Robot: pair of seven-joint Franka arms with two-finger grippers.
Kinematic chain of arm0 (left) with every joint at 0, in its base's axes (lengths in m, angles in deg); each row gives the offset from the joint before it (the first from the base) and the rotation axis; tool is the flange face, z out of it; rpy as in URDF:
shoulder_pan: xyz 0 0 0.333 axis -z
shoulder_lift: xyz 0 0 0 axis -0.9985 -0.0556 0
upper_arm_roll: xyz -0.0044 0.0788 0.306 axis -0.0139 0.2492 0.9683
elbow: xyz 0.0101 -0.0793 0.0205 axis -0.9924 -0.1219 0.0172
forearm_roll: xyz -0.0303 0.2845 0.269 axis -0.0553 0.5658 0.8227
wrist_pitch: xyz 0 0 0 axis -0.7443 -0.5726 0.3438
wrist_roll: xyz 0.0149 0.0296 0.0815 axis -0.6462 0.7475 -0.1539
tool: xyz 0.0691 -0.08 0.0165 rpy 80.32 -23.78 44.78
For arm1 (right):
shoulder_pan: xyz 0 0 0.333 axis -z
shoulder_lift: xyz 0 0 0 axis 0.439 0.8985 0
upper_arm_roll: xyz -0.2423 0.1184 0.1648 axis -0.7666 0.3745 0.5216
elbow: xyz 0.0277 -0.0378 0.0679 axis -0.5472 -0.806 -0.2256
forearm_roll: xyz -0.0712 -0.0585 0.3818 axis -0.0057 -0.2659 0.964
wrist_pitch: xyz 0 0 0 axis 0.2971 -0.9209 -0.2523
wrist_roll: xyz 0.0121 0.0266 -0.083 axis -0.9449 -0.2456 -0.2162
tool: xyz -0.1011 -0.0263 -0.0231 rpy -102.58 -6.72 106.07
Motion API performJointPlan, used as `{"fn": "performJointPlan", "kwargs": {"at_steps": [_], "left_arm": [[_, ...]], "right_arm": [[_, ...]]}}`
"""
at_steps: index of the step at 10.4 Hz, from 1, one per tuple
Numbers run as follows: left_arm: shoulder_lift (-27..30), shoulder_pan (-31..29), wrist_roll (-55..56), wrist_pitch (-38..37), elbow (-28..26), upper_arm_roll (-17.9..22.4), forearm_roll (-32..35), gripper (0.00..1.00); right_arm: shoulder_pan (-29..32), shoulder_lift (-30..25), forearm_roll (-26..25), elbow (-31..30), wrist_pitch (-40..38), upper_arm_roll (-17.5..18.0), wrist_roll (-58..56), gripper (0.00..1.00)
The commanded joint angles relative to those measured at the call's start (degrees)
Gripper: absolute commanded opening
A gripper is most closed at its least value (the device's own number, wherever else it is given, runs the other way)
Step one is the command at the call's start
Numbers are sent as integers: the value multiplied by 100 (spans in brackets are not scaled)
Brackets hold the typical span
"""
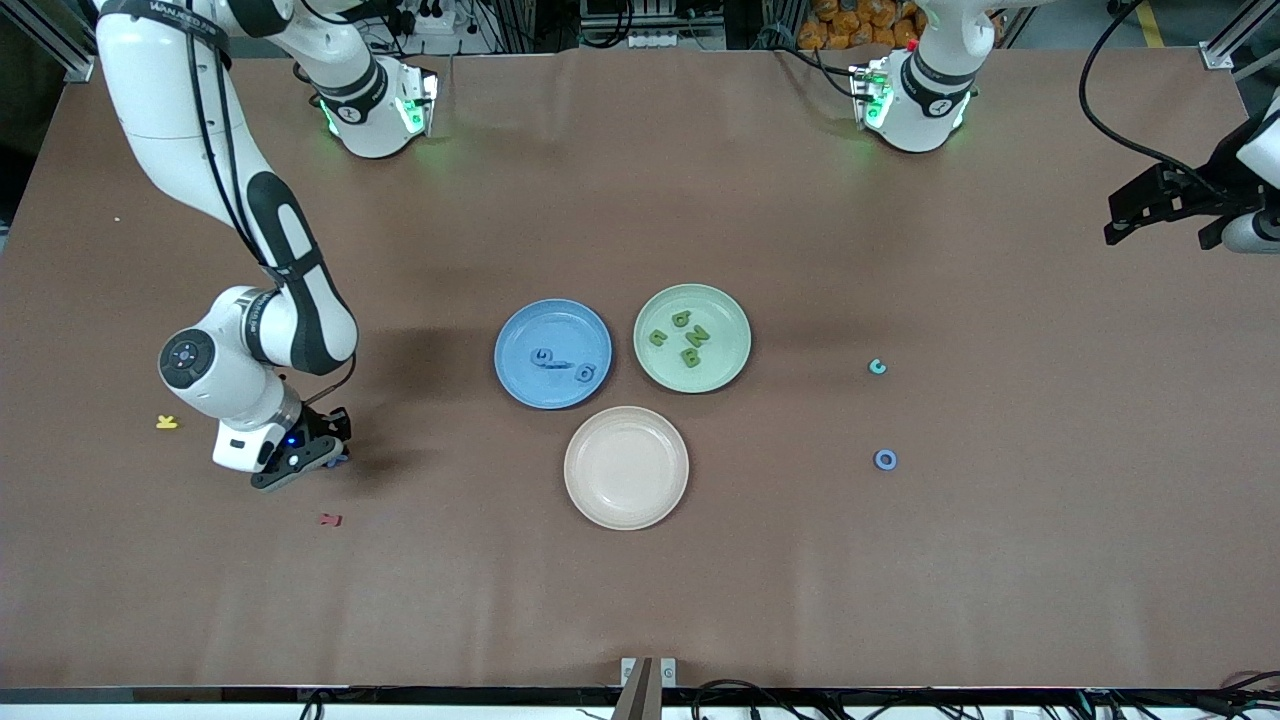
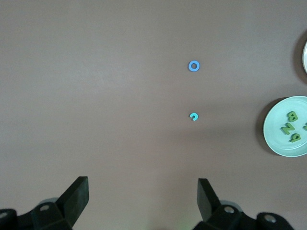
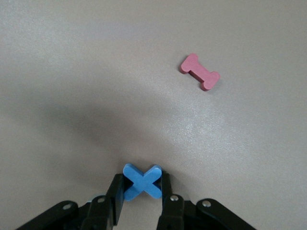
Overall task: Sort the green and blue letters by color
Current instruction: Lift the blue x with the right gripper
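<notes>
Right hand (image 3: 142,191) clamped on blue X (image 3: 142,181) low over the desk (image 1: 640,600) at its own end, blue plate (image 1: 520,335) well off toward centre; left hand (image 2: 143,191) waits, fingers apart.

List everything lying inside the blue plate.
The blue plate holds blue letters, apparently three. They lie close together, so their exact shapes cannot be read; nothing else shows inside.

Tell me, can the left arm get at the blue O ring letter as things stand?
Probably yes. The left gripper is open, holds nothing and hangs above the left arm's end of the table; the blue O lies flat on bare table, apart from the teal letter. The right gripper is busy clamping the blue X.
</notes>
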Motion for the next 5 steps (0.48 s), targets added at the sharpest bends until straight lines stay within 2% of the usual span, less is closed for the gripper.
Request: {"fn": "performJointPlan", "kwargs": {"at_steps": [1, 3, 5], "left_arm": [[48, -24, 74, -37, -42, -10, -143, 100], [39, -24, 66, -20, -34, -10, -126, 100], [39, -24, 66, -19, -42, -10, -135, 100]], "right_arm": [[107, 152, 47, -188, 476, 211, 31, 20], [125, 135, 47, -188, 442, 264, 31, 7], [195, -67, 47, -188, 128, 308, 188, 2]]}}
